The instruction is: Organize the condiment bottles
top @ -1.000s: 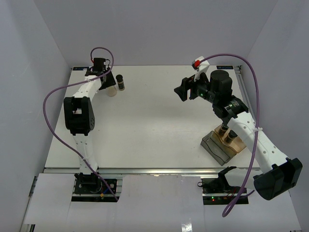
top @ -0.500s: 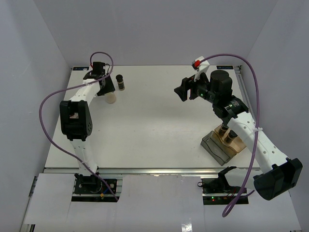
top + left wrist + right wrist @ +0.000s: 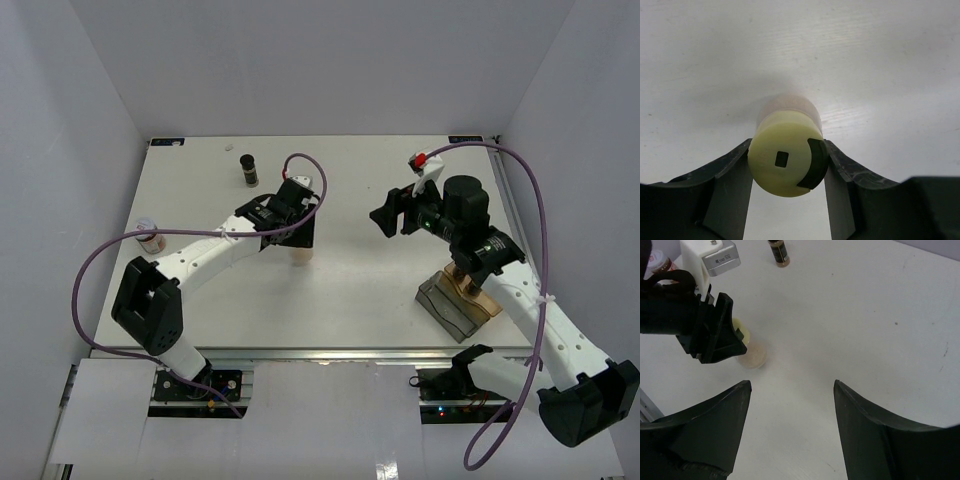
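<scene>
My left fingers point(image 3: 732, 187) were clamped on the lid of the yellow-lidded jar point(image 3: 786, 159), one each side. It was being carried in the air, somewhat tilted, above mid-bench point(image 3: 360, 290). My right fingers point(image 3: 705, 435) hung spread wide nearby, holding nothing. A dark jar point(image 3: 248, 169) stood well beyond, a pink-lidded jar point(image 3: 148, 234) was at the bench's left edge, and the grey tray point(image 3: 448, 305) was to the right.

— What has the left gripper point(image 3: 787, 149) got?
— A pale-yellow-lidded jar point(image 3: 785, 162), pinched at the lid between both dark fingers point(image 3: 730, 187), with its top facing the camera.
— Any marks on the lid?
— A small dark square and a dark crescent. The white counter point(image 3: 880, 60) lies beyond.
</scene>
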Available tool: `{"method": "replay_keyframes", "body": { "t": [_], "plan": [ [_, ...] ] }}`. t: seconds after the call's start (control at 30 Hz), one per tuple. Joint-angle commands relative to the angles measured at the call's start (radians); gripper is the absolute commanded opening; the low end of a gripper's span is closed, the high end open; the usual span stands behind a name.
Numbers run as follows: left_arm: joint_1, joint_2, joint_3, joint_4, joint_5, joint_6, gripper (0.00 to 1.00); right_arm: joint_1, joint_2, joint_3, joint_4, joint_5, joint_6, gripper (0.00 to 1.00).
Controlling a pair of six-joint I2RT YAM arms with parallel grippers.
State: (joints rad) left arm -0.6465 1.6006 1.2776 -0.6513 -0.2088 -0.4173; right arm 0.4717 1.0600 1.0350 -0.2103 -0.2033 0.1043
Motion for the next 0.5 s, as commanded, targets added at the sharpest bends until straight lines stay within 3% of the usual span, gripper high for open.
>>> {"method": "replay_keyframes", "body": {
  "t": [0.0, 0.17, 0.33, 0.47],
  "plan": [
    [-0.118, -0.045, -0.021, 0.029, -0.079, -0.082, 0.0, 0.0, -0.094, -0.046, -0.021, 0.054, 0.011, 0.73],
    [-0.24, 0.008, -0.01, 0.042, -0.133, -0.116, 0.0, -0.001, -0.16, -0.093, -0.041, 0.111, 0.017, 0.74],
    [-0.293, 0.055, -0.004, 0.056, -0.166, -0.136, 0.0, -0.001, -0.213, -0.126, -0.047, 0.147, 0.044, 0.73],
    [-0.31, 0.058, -0.016, 0.079, -0.178, -0.155, 0.09, 0.0, -0.222, -0.132, -0.047, 0.16, 0.047, 0.74]
  ]
}}
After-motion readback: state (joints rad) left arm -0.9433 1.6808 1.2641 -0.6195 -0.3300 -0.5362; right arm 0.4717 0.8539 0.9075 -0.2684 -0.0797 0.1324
